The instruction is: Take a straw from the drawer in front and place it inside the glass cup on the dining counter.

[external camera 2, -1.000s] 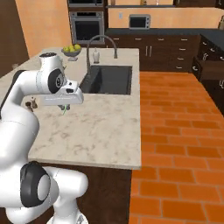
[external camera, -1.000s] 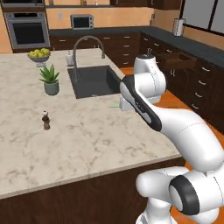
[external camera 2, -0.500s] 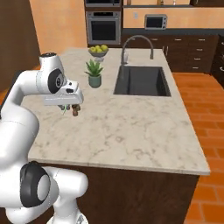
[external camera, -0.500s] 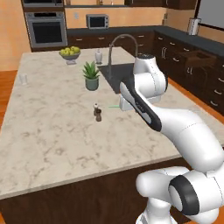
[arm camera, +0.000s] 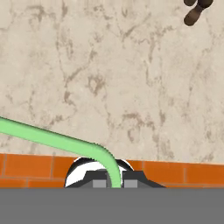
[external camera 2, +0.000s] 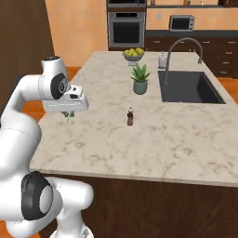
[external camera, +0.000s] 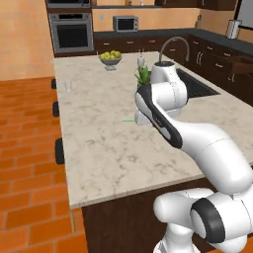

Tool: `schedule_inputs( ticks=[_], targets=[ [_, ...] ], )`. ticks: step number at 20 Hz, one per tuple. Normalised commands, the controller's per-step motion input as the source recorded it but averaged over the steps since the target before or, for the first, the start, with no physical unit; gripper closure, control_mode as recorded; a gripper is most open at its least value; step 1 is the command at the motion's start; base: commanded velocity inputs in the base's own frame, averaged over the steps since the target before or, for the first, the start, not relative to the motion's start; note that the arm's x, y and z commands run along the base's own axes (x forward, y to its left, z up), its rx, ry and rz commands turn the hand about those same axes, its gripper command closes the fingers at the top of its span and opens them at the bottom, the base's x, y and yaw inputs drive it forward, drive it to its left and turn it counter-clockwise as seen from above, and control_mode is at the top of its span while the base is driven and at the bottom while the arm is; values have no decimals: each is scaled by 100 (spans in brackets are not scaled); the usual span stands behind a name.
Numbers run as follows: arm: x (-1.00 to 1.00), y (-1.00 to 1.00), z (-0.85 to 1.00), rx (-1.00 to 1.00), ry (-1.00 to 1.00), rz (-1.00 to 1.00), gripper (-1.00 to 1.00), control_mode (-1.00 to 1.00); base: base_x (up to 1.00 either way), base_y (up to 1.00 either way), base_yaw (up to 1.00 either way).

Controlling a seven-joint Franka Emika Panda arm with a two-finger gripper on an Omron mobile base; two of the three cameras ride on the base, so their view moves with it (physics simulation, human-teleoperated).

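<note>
We see the gripper [arm camera: 114, 183] closed tight on the straw [arm camera: 57, 141], which curves up from between the fingers and runs off to the left in the hand view; in the right base view a short green piece of it [external camera 2: 69, 116] pokes out under the hand, above the near left part of the dining counter [external camera 2: 153, 139]. The beige marbled top stretches away from us, with a dark inset sink [external camera 2: 188, 87] and a curved faucet [external camera 2: 182, 46] at the far right. Two small dark mills stand mid-counter, a potted plant [external camera 2: 140, 79] beyond them, and a fruit bowl [external camera 2: 133, 55] farther still. The glass cup [external camera: 68, 85] sits near the counter's far left edge. Orange brick flooring [external camera: 24, 148] lies left of the island. Against the far wall we make out a built-in oven [external camera: 72, 32] and a microwave [external camera: 125, 23].
</note>
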Motion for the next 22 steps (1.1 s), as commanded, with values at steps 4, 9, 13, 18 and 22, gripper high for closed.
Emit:
schedule_inputs(
  ticks=[4,9,13,18,22],
  targets=[
    [0,0,0,0,0,0,100,100,-3,100,-8],
    [0,0,0,0,0,0,100,100,0,100,-19],
    [0,0,0,0,0,0,100,100,0,100,-30],
    [0,0,0,0,0,0,100,100,2,100,-37],
    [0,0,0,0,0,0,100,100,23,100,-42]
  ],
)
